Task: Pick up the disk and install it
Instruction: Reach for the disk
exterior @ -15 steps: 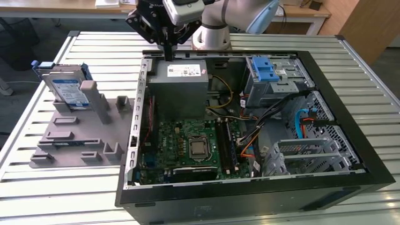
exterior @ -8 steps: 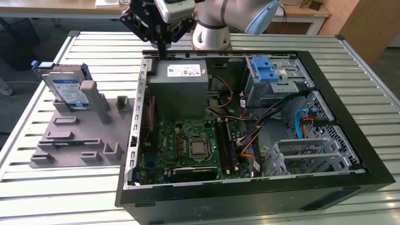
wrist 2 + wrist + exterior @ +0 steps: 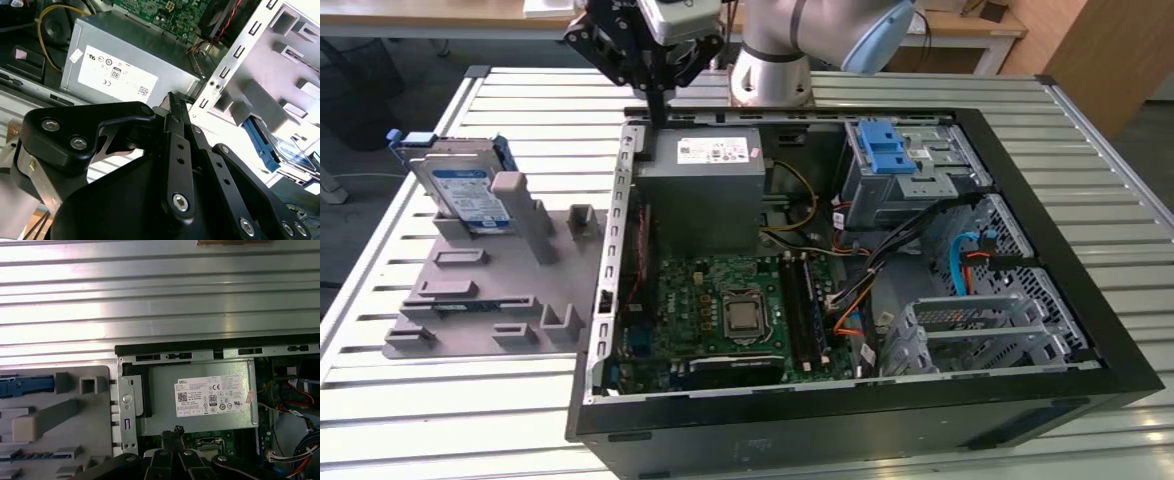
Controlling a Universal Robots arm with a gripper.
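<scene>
Gripper (image 3: 654, 105) closed, empty, vertical above case (image 3: 854, 430) rim; disk (image 3: 464, 195) well apart

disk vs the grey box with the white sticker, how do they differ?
Place: the disk stands on edge in the grey fixture outside the case; the grey box sits inside the case. Size: the disk is a thin slab, the box far bulkier. Look: the disk has a blue frame, the box none. Both are rectangular, labelled metal.
</scene>
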